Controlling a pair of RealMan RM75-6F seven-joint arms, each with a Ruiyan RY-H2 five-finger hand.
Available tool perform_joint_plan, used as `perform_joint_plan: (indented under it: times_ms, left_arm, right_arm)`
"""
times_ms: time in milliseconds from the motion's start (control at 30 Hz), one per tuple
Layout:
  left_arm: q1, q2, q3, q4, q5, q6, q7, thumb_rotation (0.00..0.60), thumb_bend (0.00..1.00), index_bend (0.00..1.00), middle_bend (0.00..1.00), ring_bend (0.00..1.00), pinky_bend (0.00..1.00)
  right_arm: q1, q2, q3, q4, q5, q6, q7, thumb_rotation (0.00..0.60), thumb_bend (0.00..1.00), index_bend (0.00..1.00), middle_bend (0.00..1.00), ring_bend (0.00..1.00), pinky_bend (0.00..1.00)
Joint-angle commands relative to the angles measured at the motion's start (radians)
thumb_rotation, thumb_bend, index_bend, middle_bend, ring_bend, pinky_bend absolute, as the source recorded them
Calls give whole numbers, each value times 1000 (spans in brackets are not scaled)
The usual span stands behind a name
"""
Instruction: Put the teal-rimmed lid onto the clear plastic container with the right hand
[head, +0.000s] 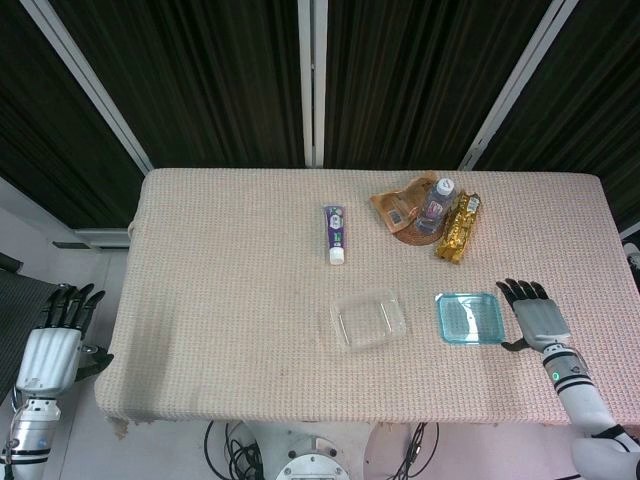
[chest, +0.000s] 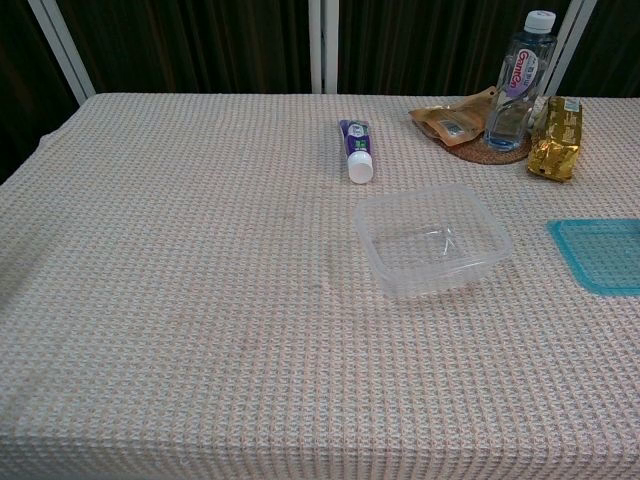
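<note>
Fingers spread and holding nothing, the right robot hand (head: 540, 318) waits at lower right of the frame, teal-rimmed lid (head: 469, 318) just left of it, clear plastic container (head: 369, 320) further left on the counter (head: 220, 300).

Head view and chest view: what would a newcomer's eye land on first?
Probably the teal-rimmed lid, the one bright patch on the beige table, lying flat beside the right hand, whose fingers are spread and hold nothing. Just left of it sits the clear plastic container, uncovered. At the far edge, a cluster: water bottle, gold snack pack and brown packet.
</note>
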Motion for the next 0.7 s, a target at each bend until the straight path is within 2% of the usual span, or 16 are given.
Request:
perform_joint_plan:
  times_ms: [33,267,433,500,700]
  left_arm:
    - [-3,0,-1,-2,-1,-4,3,600,0,110,45,0,0]
    - [-4,3,-5,-4,-4,-5,5,600,0,110,45,0,0]
    - [-3,1,-6,0,-14,-11,-2,600,0,110,45,0,0]
    - [-2,0,-5,3,-14,-9,-3,600,0,110,45,0,0]
    - [9,1,-2,6,-18,0,-11,600,0,110,45,0,0]
  right_arm:
    - [9,-15,19,14,-7,-18,-2,600,0,0,29,0,0]
    - [62,-51,79,39,-7,-66,-38,600,0,0,29,0,0]
    - [110,-83,124,71,43,-119,-92,600,0,0,29,0,0]
    - [116,-73,131,45,38,-123,-94,600,0,0,30,0,0]
    - [110,57,113,-136,-59,-149,-11,600,0,0,56,0,0]
